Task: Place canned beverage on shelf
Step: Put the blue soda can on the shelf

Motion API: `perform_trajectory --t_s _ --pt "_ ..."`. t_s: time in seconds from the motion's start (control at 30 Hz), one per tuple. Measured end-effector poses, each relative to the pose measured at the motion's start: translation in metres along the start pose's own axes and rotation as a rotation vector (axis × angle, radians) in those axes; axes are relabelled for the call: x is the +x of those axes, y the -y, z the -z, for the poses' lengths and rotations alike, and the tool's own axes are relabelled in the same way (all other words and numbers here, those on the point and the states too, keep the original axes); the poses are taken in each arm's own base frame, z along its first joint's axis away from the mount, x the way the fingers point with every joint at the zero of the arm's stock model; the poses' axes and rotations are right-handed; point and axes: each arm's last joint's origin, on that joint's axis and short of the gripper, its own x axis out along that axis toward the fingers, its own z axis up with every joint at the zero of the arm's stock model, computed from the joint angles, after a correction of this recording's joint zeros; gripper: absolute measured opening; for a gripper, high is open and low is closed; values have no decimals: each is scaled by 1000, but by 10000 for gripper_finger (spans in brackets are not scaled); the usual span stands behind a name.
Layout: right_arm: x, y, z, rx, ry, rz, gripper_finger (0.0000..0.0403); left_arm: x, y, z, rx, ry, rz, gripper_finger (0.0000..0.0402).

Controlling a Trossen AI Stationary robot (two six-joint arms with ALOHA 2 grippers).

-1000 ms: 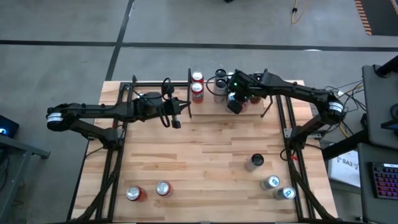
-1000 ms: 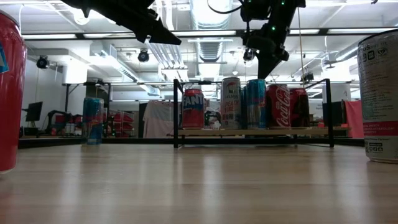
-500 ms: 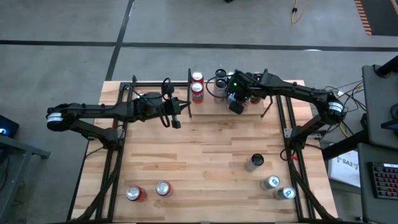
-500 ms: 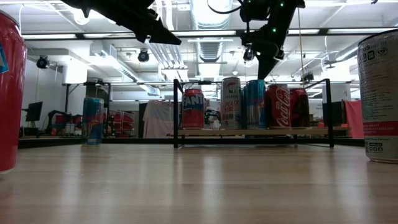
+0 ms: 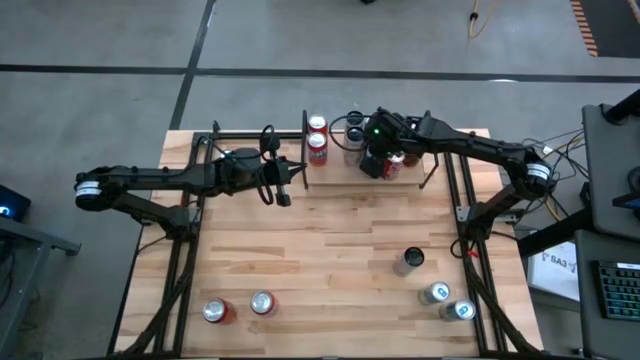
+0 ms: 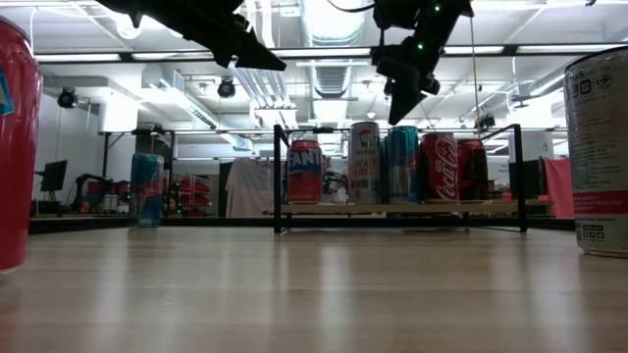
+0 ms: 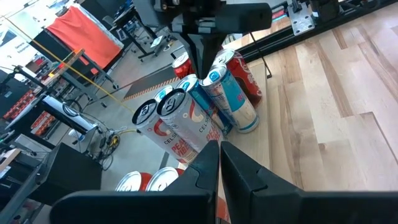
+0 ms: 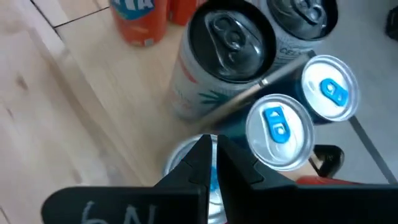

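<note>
The shelf (image 6: 491,208) stands at the table's far edge, its black rail (image 5: 305,140) showing from above. Several cans stand upright on it: an orange Fanta (image 6: 303,172), a white one (image 6: 364,163), a blue one (image 6: 402,163) and red Coca-Cola cans (image 6: 439,168). My right gripper (image 5: 372,165) hangs shut and empty above the middle cans, fingers pointing down (image 8: 214,155) over a blue-tabbed can top (image 8: 280,130). My left gripper (image 5: 290,186) is shut and empty in the air left of the shelf, and its wrist view (image 7: 219,162) looks toward the cans.
Loose cans stand on the table: two red ones near the front left (image 5: 215,311) (image 5: 262,302), a dark one (image 5: 409,260) and two silver ones (image 5: 435,293) (image 5: 460,310) at the front right. Black frame rails run along both table sides.
My right gripper has gone a little toward the table's left edge above the shelf's cans and has tipped slightly. The cans have stayed where they were.
</note>
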Motion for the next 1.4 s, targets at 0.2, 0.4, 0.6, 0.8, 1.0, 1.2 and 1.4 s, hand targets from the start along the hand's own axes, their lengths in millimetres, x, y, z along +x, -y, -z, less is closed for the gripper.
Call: perform_trajectory --t_s 0.2,0.4,0.6,0.8,1.0,1.2,1.4 --pt "7 -6 0 -13 -19 -49 13 0 0 0 0 0 0 0" --pt "6 -6 3 -19 -48 -48 13 0 0 0 0 -2 2 0" --pt "4 -5 4 -19 -48 -48 13 0 0 0 0 -2 1 0" --pt "-1 -4 -2 -12 -14 -41 13 0 0 0 0 -2 1 0" --pt "-2 -4 -7 -10 37 -41 13 0 0 0 0 -2 1 0" --pt "11 -7 -5 -17 -1 -41 13 0 0 0 0 -2 1 0" --pt "15 -8 -4 -25 -28 -41 13 0 0 0 0 -3 2 0"
